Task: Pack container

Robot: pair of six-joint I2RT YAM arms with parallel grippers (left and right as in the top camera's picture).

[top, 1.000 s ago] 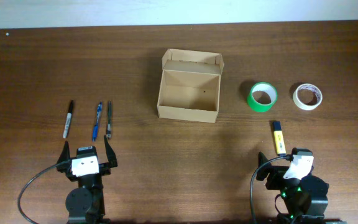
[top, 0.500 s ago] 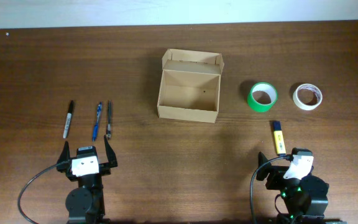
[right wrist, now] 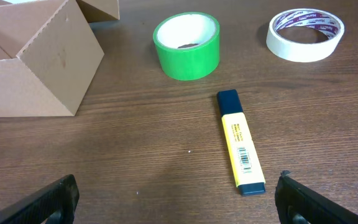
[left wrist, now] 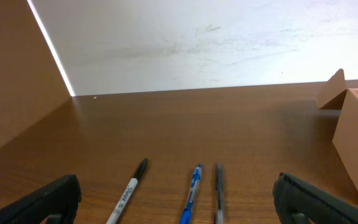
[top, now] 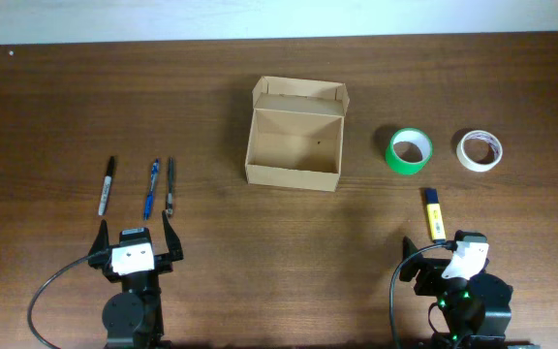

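Note:
The tan cardboard container (top: 294,145) stands open at the table's middle, its flap lid folded back; it also shows in the left wrist view (left wrist: 357,134) and the right wrist view (right wrist: 33,62). A green tape roll (top: 409,151) (right wrist: 186,45), a white tape roll (top: 479,150) (right wrist: 305,33) and a yellow highlighter (top: 435,213) (right wrist: 240,140) lie at the right. A black marker (top: 107,184) (left wrist: 128,193), a blue pen (top: 151,188) (left wrist: 192,193) and a dark pen (top: 170,186) (left wrist: 219,190) lie at the left. My left gripper (top: 135,237) (left wrist: 179,205) is open and empty in front of the pens. My right gripper (top: 456,254) (right wrist: 178,205) is open and empty near the highlighter.
The brown wooden table (top: 279,242) ends at a white wall along the back. Both arm bases sit at the table's front edge.

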